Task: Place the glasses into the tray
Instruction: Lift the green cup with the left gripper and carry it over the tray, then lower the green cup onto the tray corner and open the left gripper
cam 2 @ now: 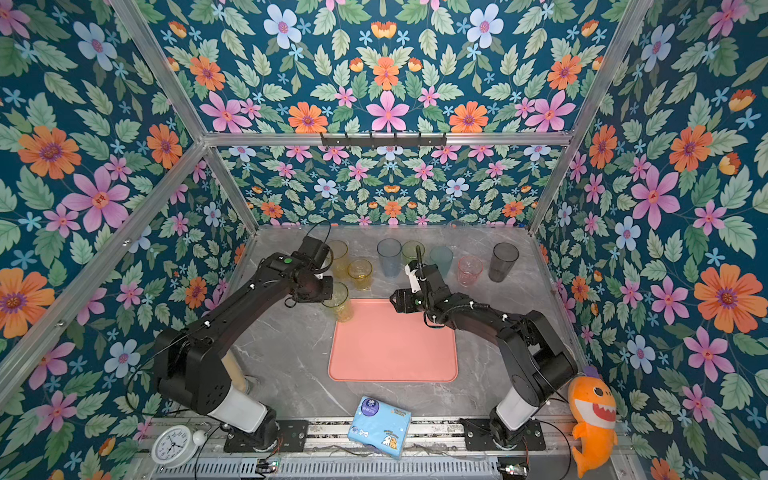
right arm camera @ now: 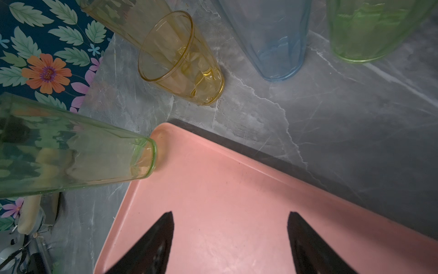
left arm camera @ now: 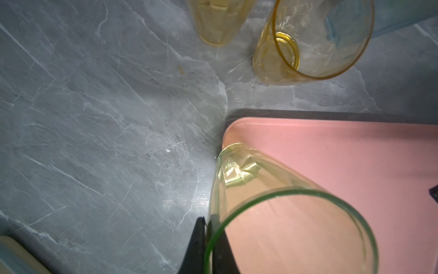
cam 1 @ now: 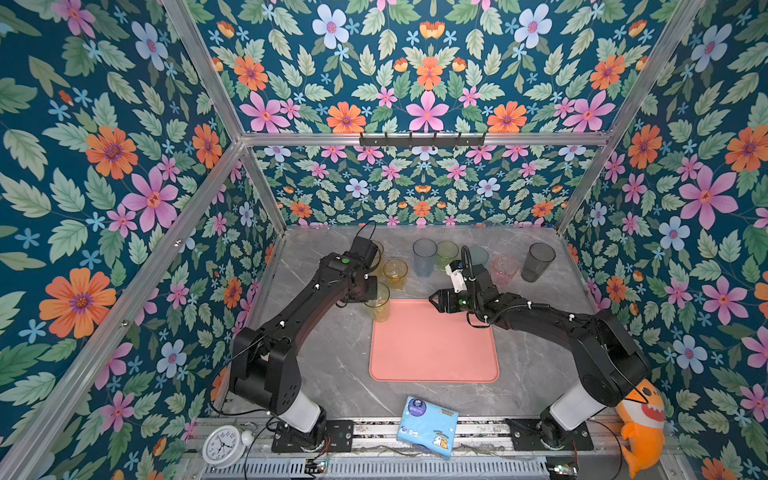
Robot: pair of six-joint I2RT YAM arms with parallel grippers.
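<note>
My left gripper [left arm camera: 206, 219] is shut on the rim of a tall yellow-green glass [cam 1: 379, 305], one finger inside it and one outside. The glass tilts slightly, with its base at the far left corner of the salmon-pink tray [cam 1: 434, 353]; I cannot tell if it rests there. My right gripper [right arm camera: 231, 213] hangs open and empty over the tray's far edge. Behind the tray stand a short amber glass [cam 1: 395, 273], a tall amber one [cam 1: 377, 249] partly hidden by the left arm, and blue-grey [cam 1: 424, 257], green [cam 1: 446, 253], teal [cam 1: 478, 254], pink [cam 1: 505, 270] and dark grey [cam 1: 538, 262] glasses.
A light-blue tissue packet [cam 1: 428, 426] lies at the table's front edge. A white alarm clock [cam 1: 222, 446] sits at the front left and an orange shark toy [cam 1: 642, 428] at the front right. Floral walls close in the table on three sides.
</note>
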